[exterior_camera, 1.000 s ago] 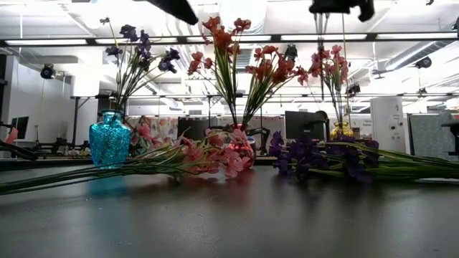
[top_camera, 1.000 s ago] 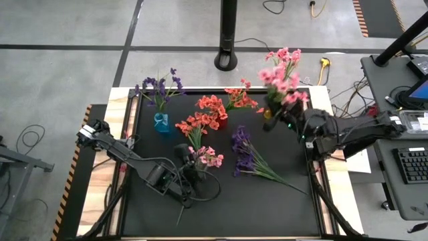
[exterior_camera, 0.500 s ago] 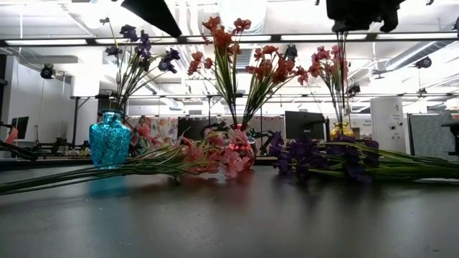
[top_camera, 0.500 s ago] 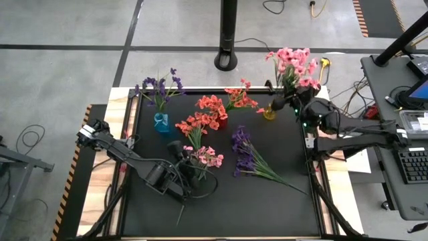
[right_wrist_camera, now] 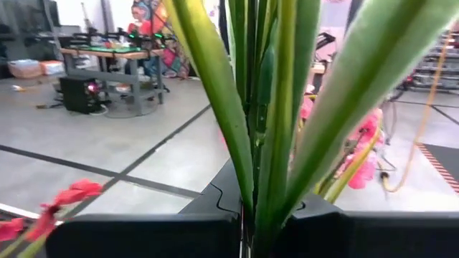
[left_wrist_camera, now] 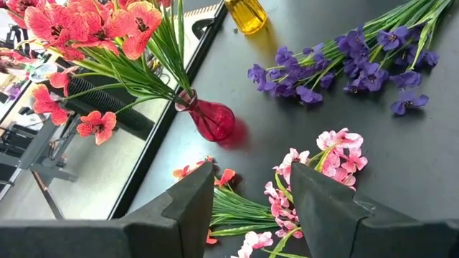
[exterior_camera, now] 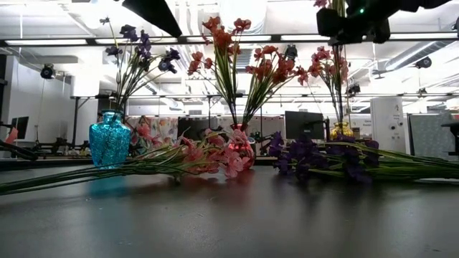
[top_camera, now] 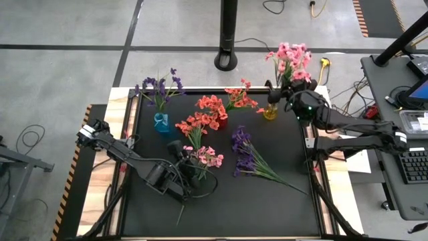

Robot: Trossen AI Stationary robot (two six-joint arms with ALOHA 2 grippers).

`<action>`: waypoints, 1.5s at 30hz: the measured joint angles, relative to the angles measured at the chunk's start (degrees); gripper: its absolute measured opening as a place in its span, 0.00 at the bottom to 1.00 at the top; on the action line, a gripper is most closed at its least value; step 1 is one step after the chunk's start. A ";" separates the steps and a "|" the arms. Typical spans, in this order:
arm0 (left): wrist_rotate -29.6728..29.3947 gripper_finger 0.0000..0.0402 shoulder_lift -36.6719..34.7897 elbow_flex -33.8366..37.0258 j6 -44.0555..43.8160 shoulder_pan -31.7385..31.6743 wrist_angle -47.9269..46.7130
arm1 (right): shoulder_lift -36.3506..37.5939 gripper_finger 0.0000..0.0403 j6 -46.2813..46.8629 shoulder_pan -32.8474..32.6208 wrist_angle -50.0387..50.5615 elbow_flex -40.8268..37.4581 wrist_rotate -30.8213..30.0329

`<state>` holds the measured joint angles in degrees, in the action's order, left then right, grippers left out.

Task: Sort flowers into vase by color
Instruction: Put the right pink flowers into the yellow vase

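Observation:
My right gripper (top_camera: 286,92) (exterior_camera: 353,24) hovers high at the table's far right, shut on a pink sprig (top_camera: 291,56) that stands above the yellow vase (top_camera: 270,112) (exterior_camera: 341,130). My left gripper (top_camera: 182,155) (left_wrist_camera: 251,208) is open, raised over a second pink sprig (top_camera: 206,158) (left_wrist_camera: 331,155) that lies flat on the mat. A purple sprig (top_camera: 249,159) (left_wrist_camera: 346,60) lies to its right. Purple blossoms stand in the blue vase (top_camera: 161,122) (exterior_camera: 110,140), and coral-red ones in the red vase (top_camera: 221,122) (left_wrist_camera: 213,119). My right gripper pinches the pink sprig's bundle of green stems and leaves (right_wrist_camera: 264,188) between its two fingers, level from the table's right, fingers across the stems. The sprig stands upright, blossoms above the fingers; its stem (exterior_camera: 337,86) runs down toward the yellow vase's mouth.
A coral-red sprig (top_camera: 192,127) lies on the mat by the red vase. The near half of the black mat (top_camera: 254,207) is bare. A dark pole base (top_camera: 227,61) stands beyond the far edge; cables lie on the floor at far right.
My right gripper has moved toward the table's far edge and come down somewhat, staying shut. The pink sprig has swung with it from a lean toward the table's left into an upright stand over the yellow vase, with its blossoms now farther back.

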<state>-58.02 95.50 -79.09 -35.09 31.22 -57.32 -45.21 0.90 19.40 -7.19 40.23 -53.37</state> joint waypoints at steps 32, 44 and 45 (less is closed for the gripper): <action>-0.11 0.42 0.00 0.07 0.00 0.00 0.04 | -4.46 0.04 2.57 2.40 -0.10 0.00 0.84; -0.09 0.42 -0.02 0.09 0.00 0.00 0.05 | -4.39 0.30 9.54 2.40 9.32 0.02 0.84; -0.09 0.42 -0.01 0.09 0.00 0.00 0.07 | -4.35 0.32 10.19 2.40 10.48 0.02 0.84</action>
<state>-58.11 95.49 -79.00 -35.09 31.22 -57.25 -49.56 11.09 21.80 3.29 40.25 -52.53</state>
